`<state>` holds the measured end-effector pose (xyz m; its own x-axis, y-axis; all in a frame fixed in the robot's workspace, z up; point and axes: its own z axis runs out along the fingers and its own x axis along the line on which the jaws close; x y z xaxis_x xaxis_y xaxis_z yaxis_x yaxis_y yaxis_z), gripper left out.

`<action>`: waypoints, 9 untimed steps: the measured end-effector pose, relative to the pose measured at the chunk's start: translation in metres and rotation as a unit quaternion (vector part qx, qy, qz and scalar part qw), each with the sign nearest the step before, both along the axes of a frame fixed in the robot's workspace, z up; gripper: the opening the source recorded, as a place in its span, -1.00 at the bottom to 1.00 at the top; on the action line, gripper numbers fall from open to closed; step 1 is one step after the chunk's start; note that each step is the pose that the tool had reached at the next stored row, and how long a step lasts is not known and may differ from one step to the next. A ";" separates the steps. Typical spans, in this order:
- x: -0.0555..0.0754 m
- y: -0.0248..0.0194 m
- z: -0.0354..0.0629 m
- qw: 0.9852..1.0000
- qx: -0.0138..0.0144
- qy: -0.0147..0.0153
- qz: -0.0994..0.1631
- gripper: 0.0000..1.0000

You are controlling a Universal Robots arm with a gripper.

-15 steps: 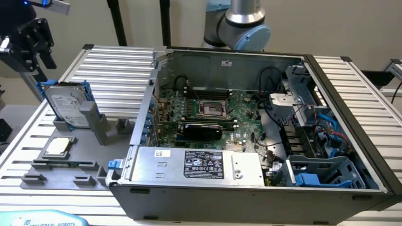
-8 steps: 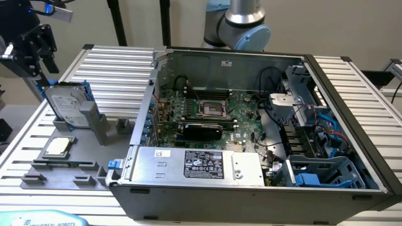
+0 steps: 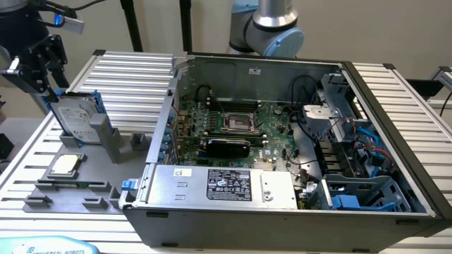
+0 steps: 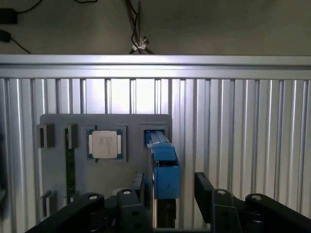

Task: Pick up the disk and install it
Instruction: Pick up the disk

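The jaws of the gripper (image 4: 170, 187) stand wide. One black finger is on each side of the disk (image 4: 165, 170), and in the wrist view a clear gap shows between the blue frame and one finger (image 4: 204, 187). The other finger is just beside the frame. I cannot tell if it touches. Nothing is held.

The disk (image 3: 74, 119) stands upright on its edge in a slot of a grey holder plate (image 3: 71, 198), with its white label to the side. In the exterior view the gripper (image 3: 50, 91) hangs at the upper edge of the disk, at about 11 o'clock from it.

On the same plate, at about 6 o'clock from the disk, a small square chip (image 3: 65, 165) lies flat in its own seat.

The plate lies on a ribbed metal table (image 3: 127, 74). With the disk as centre, the open computer case (image 3: 282, 233) is at 3 o'clock. Inside it are a green circuit board (image 3: 233, 119) and a grey box (image 3: 226, 185) with a black label.
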<state>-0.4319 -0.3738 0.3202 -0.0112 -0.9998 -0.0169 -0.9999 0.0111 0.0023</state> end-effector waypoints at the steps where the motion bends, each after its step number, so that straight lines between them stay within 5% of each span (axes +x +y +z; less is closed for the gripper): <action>1: 0.000 0.0000 -0.0018 1.000 0.000 0.000 0.000 0.08; 9: -0.002 0.0000 -0.0164 1.000 0.000 0.000 0.000 0.08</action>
<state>-0.4338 -0.3738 0.3037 -0.0111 -0.9998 -0.0169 -0.9999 0.0111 0.0025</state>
